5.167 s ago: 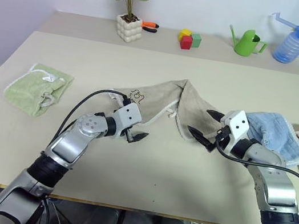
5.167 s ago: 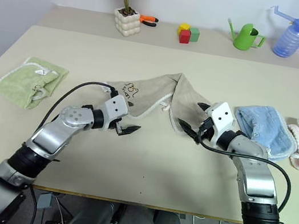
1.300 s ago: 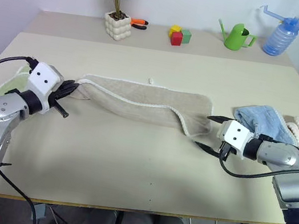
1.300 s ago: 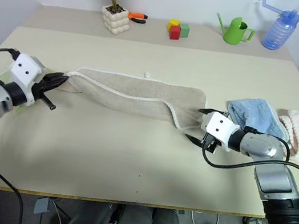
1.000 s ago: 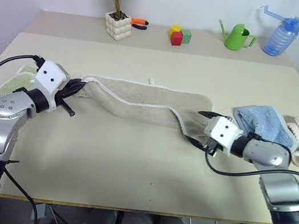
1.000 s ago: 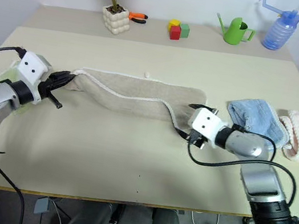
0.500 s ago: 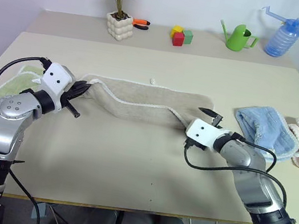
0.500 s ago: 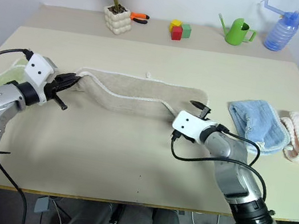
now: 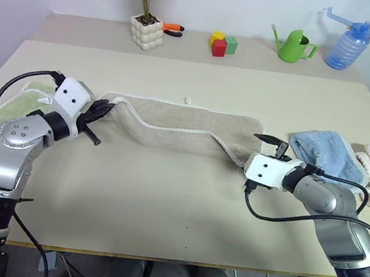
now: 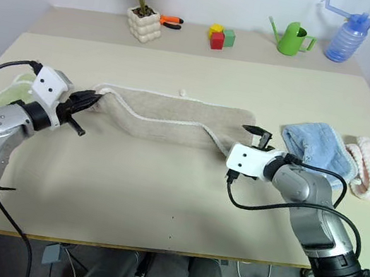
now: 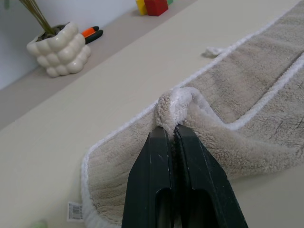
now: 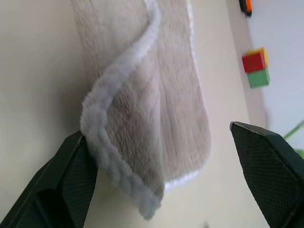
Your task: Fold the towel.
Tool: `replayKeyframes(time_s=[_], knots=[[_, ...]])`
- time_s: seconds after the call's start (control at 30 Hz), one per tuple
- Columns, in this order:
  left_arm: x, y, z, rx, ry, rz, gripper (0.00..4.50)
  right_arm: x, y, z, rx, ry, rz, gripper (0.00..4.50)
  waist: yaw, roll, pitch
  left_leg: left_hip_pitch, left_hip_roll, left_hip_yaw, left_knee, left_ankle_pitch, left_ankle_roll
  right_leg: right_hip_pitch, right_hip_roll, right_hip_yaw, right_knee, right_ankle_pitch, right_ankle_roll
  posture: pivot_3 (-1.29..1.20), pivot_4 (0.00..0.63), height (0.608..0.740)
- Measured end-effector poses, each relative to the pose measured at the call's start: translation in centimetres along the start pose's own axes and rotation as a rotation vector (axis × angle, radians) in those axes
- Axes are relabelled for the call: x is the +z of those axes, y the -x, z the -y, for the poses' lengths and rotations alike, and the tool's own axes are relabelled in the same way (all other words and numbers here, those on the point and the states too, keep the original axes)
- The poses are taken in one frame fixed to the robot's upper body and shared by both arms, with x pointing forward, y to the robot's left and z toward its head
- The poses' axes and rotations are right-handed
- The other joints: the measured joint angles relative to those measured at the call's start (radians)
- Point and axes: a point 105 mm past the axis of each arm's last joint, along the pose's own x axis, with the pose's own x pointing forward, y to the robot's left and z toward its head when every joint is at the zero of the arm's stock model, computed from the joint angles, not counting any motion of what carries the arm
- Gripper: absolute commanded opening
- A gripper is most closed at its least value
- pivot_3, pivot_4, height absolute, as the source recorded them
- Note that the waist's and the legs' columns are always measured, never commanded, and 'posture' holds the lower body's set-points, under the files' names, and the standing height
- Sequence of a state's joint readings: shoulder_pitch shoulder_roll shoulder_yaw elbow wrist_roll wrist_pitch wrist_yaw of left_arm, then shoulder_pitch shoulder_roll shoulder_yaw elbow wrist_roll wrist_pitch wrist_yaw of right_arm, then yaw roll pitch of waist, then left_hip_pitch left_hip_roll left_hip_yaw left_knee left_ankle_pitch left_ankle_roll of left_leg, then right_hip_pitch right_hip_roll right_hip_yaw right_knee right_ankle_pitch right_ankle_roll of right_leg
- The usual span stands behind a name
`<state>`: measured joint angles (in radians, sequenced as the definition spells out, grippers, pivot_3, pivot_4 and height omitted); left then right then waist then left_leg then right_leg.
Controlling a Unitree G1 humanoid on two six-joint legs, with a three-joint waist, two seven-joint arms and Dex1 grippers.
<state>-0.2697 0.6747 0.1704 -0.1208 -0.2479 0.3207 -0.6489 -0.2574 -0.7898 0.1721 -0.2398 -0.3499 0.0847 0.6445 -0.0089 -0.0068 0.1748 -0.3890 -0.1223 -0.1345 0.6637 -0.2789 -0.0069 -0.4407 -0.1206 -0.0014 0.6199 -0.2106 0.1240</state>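
- Left eye view: the towel (image 9: 180, 127) lies stretched as a long strip across the middle of the table (image 9: 181, 202). The left gripper (image 9: 104, 108), at centre left, is clamped on the towel's left end. The right gripper (image 9: 268, 153), at centre right, has its fingers spread wide at the towel's right end. A light blue towel (image 9: 325, 157) sits just right of it, a light green towel (image 9: 12, 102) at the left edge behind the left arm.
- Right eye view: same layout; a potted plant (image 10: 144, 13) stands at upper left, a green watering can (image 10: 288, 38) at upper right.
- Left wrist view: the two black fingers (image 11: 159, 175) are pressed together, pinching a bunched fold of the towel's white-edged corner at frame centre.
- Right wrist view: the fingers (image 12: 71, 180) stand far apart in the lower corners, and the towel's folded end hangs between them, touching the lower-left one.
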Motion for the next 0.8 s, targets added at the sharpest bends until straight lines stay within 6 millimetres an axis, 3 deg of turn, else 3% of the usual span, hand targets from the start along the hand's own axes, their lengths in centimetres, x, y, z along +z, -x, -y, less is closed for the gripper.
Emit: replayKeyframes(time_s=[0.03, 0.13, 0.37, 0.63, 0.8], knots=[[0.0, 0.0, 0.0, 0.0, 0.0, 0.0, 0.0, 0.2, 0.0, 0.0, 0.001, 0.004, 0.016, 4.33, 0.0, 0.0, 0.0, 0.0, 0.0, 0.0, 0.0, 0.0, 0.0, 0.0, 0.0, 0.0, 0.0, 0.0, 0.0, 0.0, 0.15, 0.732], [0.0, 0.0, 0.0, -0.001, 0.001, -0.001, 0.0, 1.1, -0.2, -0.2, -0.001, -0.001, 0.07, 3.6, -0.001, 0.0, 0.0, 0.0, 0.0, 0.0, 0.0, 0.0, 0.0, 0.0, 0.0, 0.0, 0.0, 0.0, 0.0, 0.0, 0.15, 0.732], [-0.7, 0.3, 0.3, -0.005, 0.008, -0.018, 0.0, 1.1, -0.3, -0.5, 0.01, 0.013, 0.073, 0.12, 0.001, 0.0, 0.0, 0.0, 0.0, 0.0, 0.0, 0.0, 0.0, 0.0, 0.0, 0.0, 0.0, 0.0, 0.0, 0.0, 0.15, 0.732], [-0.9, 0.4, 0.4, -0.007, 0.011, -0.026, 0.0, -0.1, 0.2, -0.2, 0.018, 0.042, 0.029, 0.05, 0.0, 0.0, 0.0, 0.0, 0.0, 0.0, 0.0, 0.0, 0.0, 0.0, 0.0, 0.0, 0.0, 0.0, 0.0, 0.0, 0.15, 0.732], [-0.4, 0.2, 0.1, -0.003, 0.001, -0.008, 0.0, -0.6, 0.2, 1.1, -0.018, 0.045, 0.017, 0.05, 0.0, 0.0, 0.0, 0.0, 0.0, 0.0, 0.0, 0.0, 0.0, 0.0, 0.0, 0.0, 0.0, 0.0, 0.0, 0.0, 0.15, 0.732]])
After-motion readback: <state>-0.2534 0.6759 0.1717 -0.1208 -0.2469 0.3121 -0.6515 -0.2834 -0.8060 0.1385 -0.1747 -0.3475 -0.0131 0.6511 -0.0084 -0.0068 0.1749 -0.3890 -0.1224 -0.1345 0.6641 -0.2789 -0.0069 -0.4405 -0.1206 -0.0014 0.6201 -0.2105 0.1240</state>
